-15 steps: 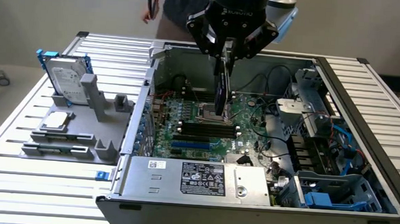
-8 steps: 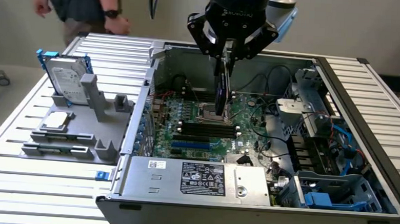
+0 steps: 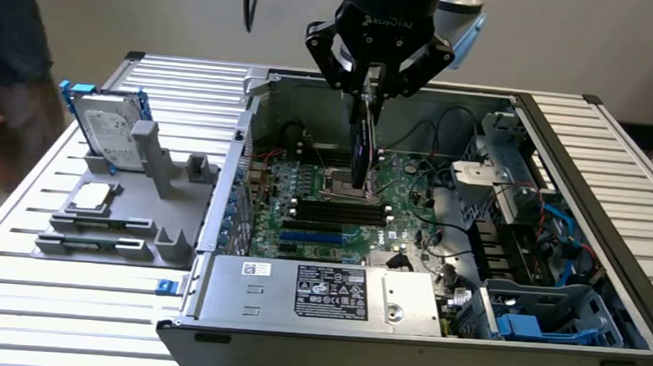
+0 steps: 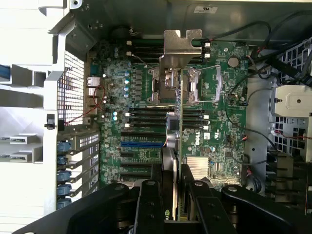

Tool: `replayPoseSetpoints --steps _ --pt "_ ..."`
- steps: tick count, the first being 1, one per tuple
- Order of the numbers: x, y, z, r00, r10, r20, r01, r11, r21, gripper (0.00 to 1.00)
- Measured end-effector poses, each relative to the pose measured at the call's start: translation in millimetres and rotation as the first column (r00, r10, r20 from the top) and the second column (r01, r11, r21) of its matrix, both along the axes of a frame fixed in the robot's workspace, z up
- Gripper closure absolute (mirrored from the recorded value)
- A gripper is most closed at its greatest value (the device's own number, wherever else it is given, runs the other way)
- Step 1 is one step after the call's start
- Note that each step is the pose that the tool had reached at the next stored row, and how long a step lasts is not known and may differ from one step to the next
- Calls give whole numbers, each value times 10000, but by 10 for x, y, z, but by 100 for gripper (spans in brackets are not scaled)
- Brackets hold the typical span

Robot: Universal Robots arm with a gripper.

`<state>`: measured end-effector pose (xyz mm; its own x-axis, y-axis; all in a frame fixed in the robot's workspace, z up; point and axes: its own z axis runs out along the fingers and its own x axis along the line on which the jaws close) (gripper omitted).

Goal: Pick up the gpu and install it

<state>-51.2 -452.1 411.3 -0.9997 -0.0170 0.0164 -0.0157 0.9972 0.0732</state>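
Above motherboard [image 3: 304, 182], gripper [image 3: 368, 91] holds gpu [image 3: 361, 147] edge-on inside case [image 3: 407, 359].

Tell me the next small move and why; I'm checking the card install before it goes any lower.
Probably a turn of the card in place, since it stands crosswise to the slots, with no descent yet. The gripper holds the card edge-on above the board, over the processor socket, while the blue slot lies off to one side, toward the case's grilled wall. Lowering here would likely meet the socket, not a slot.
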Motion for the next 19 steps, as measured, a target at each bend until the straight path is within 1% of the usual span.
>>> replayPoseSetpoints --steps 1,4,5,6,7,8,10,13,15,17,19 --pt "1 0 0 10000 0 11 0 10000 -2 74" --pt "0 0 0 10000 1 11 -1 10000 0 74" --pt "0 0 -5 10000 1 24 -1 10000 1 74" --pt "-1 0 -7 10000 28 62 -28 10000 -3 74" --pt "0 0 -13 9998 180 108 -180 9998 -2 74" --pt "0 0 -18 9993 360 126 -360 9994 -1 74" --pt "0 0 -25 9973 724 145 -724 9974 -3 74" --pt "0 0 -38 9919 1260 149 -1260 9920 -5 74" --pt "0 0 -50 9867 1616 150 -1616 9869 -3 74" --pt "0 0 -61 9802 1976 149 -1976 9803 -4 74" --pt "0 0 -71 9723 2332 149 -2333 9724 -4 74"
